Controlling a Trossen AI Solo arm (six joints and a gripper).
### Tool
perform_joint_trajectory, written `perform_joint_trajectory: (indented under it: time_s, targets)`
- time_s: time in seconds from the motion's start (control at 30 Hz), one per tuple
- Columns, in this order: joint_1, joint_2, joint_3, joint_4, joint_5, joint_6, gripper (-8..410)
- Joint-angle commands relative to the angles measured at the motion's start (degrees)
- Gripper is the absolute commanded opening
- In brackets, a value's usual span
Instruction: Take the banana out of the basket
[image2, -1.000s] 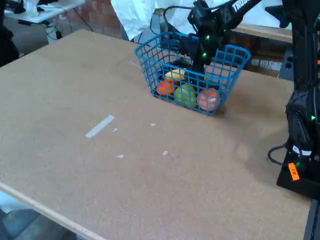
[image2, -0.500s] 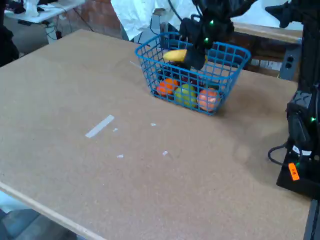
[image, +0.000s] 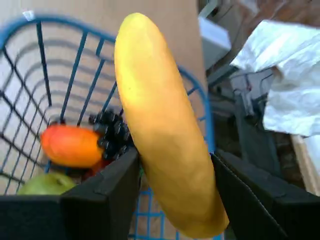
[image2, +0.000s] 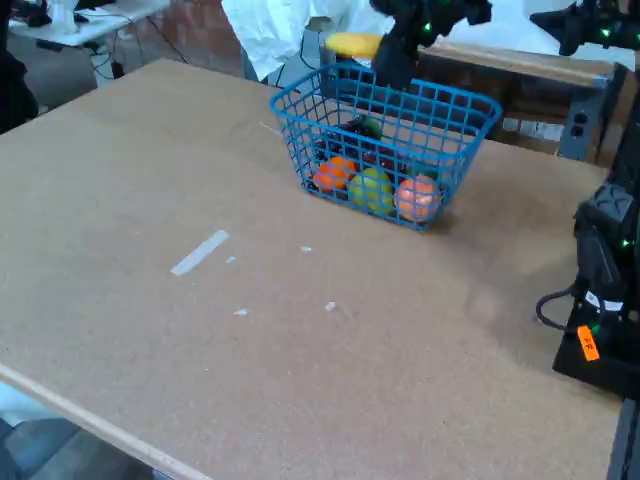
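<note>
Below claw: basket (image2: 440, 150) on table (image2: 200, 330), holding orange fruit (image: 70, 145), yellow-green fruit (image2: 371, 188), dark grape cluster (image: 112, 132).
Behind claw: white cloth (image: 292, 75), grey clutter.
In the way: nothing between claw and basket rim.
Arm: reaches in from upper right in fixed view, gripper (image2: 392, 55) above basket's far rim.
Claw: clamped on banana (image: 160, 125).
Banana: clear above the basket, between both fingers (image: 107, 197).

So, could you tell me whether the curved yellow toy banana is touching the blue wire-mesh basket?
Apart: the fixed view shows the banana held above the basket's rim.
</note>
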Motion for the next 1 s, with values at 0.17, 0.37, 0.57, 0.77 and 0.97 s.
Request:
perform_joint_trajectory:
  time_s: [0.17,0.37,0.57,0.77,0.97]
  targets:
    - [0.5,-10.5,0.0,3.6,-13.6,16.2,-1]
    - [3.0,-11.4,0.0,1.9,-16.7,20.5,-1]
    - [8.5,-11.3,0.0,-3.3,-20.2,19.8,-1]
    - [13.9,-11.4,0.0,-4.7,-20.2,19.3,-1]
    - [18.8,-11.4,0.0,-7.5,-20.1,17.6,-1]
